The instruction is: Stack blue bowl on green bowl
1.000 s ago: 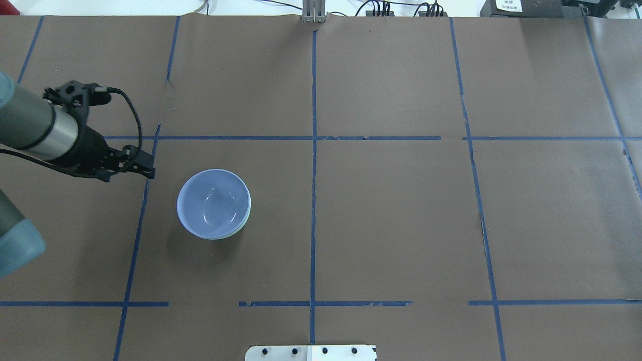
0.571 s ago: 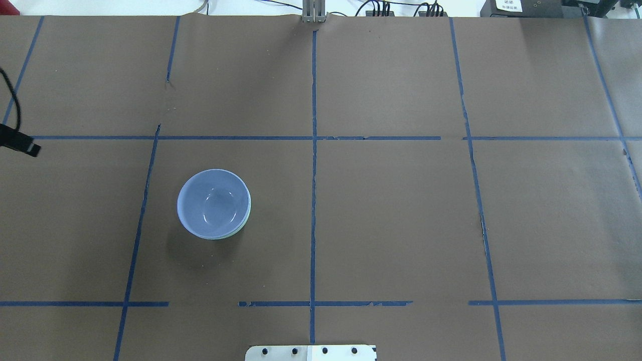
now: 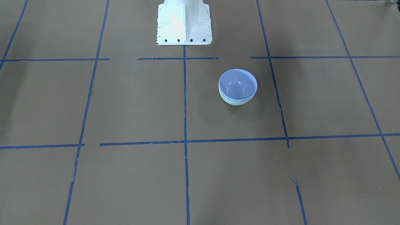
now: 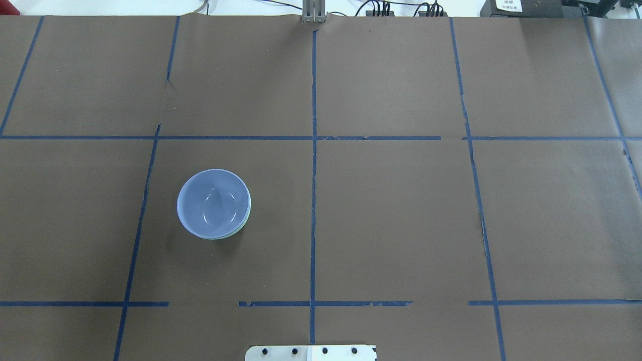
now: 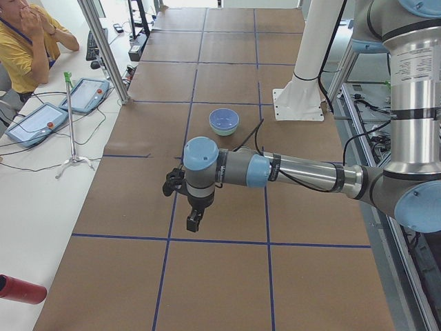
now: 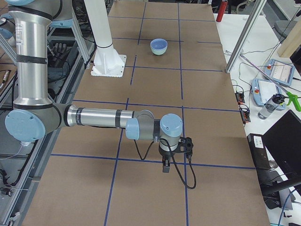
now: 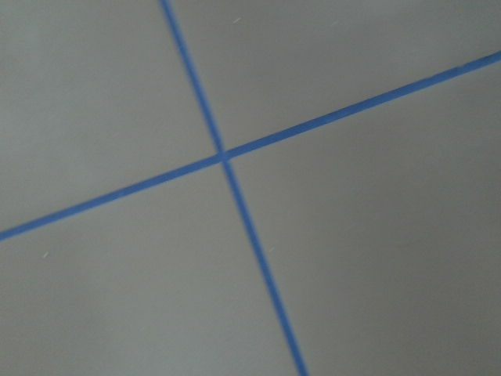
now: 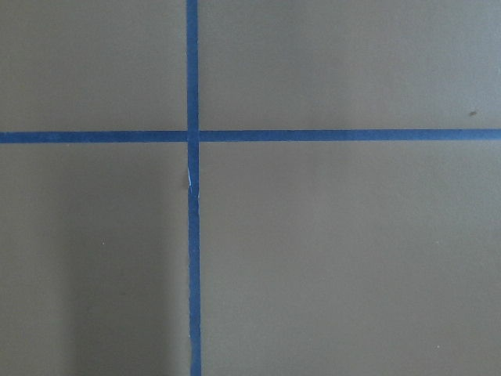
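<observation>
Stacked: the glossy periwinkle-blue bowl (image 4: 213,200) sits nested in the glossy pale mint-green bowl (image 3: 232,102), with neither arm near them.

Seen from the left end, the left gripper (image 5: 193,222) hangs pointing down from a forearm stretched out level over the brown paper-covered bench (image 4: 401,225), high above a line of the blue tape grid (image 4: 313,200). I cannot tell whether it is spread or pressed together. The right gripper (image 6: 165,165) hangs the same way at the opposite end, and its state cannot be told either. The bowls stand well beyond each gripper, beside the white robot pedestal (image 5: 298,103), and only a sliver of green shows under the blue. A white label (image 4: 509,5) past the far edge is too small to read. An operator in a yellow shirt (image 5: 27,41) sits by grey teach pendants (image 5: 86,93).
</observation>
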`<action>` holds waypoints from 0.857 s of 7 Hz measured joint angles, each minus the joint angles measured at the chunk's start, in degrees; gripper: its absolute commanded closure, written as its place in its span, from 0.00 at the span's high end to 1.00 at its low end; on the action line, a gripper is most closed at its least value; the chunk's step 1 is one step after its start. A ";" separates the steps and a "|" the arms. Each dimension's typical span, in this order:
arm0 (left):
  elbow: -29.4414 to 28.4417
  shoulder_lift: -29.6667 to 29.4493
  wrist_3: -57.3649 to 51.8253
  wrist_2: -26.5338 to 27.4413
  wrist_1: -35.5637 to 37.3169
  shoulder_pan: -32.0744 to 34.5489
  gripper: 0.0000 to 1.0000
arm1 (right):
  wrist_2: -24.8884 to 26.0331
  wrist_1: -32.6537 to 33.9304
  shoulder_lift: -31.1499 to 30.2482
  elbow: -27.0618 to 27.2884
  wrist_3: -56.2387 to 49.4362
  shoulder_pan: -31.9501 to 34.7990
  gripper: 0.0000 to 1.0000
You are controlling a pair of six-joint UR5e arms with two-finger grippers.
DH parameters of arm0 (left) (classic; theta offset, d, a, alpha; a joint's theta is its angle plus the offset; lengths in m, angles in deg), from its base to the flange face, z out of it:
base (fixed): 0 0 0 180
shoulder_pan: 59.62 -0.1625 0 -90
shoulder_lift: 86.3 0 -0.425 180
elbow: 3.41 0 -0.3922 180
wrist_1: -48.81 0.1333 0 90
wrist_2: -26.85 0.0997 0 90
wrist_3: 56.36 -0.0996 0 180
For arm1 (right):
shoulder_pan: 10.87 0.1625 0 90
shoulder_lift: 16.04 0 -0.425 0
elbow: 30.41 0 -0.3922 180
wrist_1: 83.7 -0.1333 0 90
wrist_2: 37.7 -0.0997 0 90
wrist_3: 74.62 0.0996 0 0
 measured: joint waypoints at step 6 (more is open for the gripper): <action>-0.55 1.78 -0.98 -0.55 -1.37 2.56 1.00 | -0.01 -0.02 0.00 0.00 0.00 0.00 1.00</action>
